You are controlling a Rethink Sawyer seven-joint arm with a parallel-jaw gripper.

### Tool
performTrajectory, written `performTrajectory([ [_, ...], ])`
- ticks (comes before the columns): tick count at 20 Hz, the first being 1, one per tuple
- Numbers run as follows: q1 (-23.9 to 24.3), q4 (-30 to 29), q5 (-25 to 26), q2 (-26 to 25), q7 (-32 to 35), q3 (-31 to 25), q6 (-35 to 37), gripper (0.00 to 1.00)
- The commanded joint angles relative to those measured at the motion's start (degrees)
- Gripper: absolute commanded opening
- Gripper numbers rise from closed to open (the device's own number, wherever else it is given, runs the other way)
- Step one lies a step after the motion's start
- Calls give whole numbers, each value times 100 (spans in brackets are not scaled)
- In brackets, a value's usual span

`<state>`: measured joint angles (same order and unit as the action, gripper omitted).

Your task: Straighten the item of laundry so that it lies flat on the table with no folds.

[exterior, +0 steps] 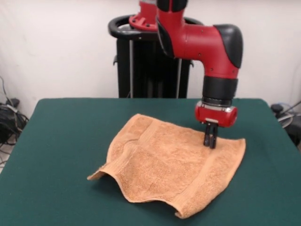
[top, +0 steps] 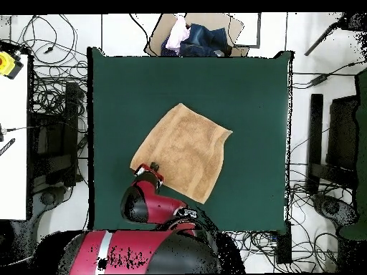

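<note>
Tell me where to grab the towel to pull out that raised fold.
Probably the lifted front edge of the towel, at the corner curling off the table in the front view. It stands clear, so the gripper fingers could slide under it from the open table side.

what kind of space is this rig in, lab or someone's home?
Most likely a robotics lab or test cell. The arm's gripper works a towel on a green felt-topped table, and the overhead view shows loose cables across the floor and a box of spare laundry past the table's far edge.
</note>
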<state>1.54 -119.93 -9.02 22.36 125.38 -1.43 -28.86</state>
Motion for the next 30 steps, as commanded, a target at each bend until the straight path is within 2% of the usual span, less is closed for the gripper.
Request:
performTrajectory([
  [1,-120,-23,-7,-403,1527,-1492,549,0],
  [12,47,-503,-56,-154,1632,-1902,597,0],
  [21,-35,-602,-244,-122,1553,-1901,420,0],
  [23,-113,-585,-386,-36,1465,-1770,460,0],
  [27,-499,-666,-1008,555,1058,-970,865,0],
  [30,-523,-673,-1138,773,688,-460,1192,0],
])
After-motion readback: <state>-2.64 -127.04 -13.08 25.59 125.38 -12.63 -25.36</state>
